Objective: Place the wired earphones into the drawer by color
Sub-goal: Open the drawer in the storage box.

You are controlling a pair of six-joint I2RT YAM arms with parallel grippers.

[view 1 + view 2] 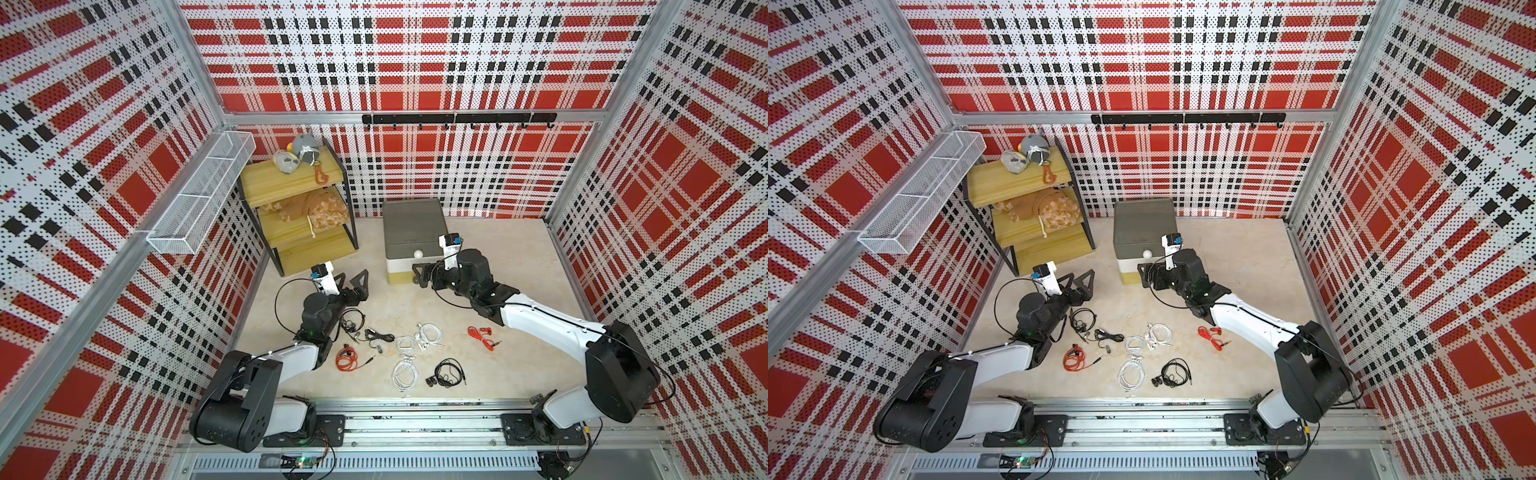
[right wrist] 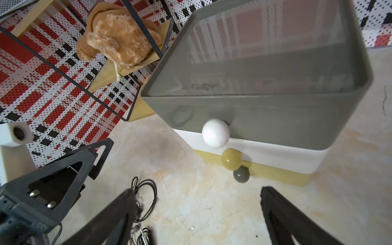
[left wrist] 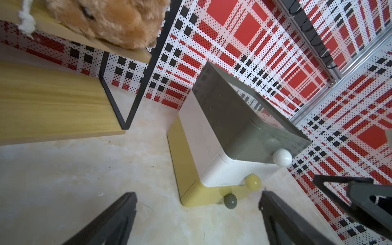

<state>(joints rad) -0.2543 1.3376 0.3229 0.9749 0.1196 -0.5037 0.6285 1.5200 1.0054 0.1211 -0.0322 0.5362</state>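
The wired earphones lie loose on the table in both top views: red bundles (image 1: pixel 347 359) (image 1: pixel 482 334), white bundles (image 1: pixel 430 332) (image 1: pixel 405 374) and black bundles (image 1: pixel 449 372) (image 1: pixel 353 322). The drawer (image 1: pixel 413 237) stands at the back with all three tiers pushed in. My right gripper (image 1: pixel 419 276) (image 2: pixel 198 189) hangs open just in front of its knobs, the white knob (image 2: pixel 241 174) nearest. My left gripper (image 1: pixel 353 282) (image 3: pixel 198 194) is open over bare table left of the drawer (image 3: pixel 212 135). Neither holds anything.
A yellow wooden shelf rack (image 1: pixel 299 208) with plush toys stands at the back left, close to my left gripper. A white wire basket (image 1: pixel 203 195) hangs on the left wall. A black hook rail (image 1: pixel 457 118) runs along the back wall.
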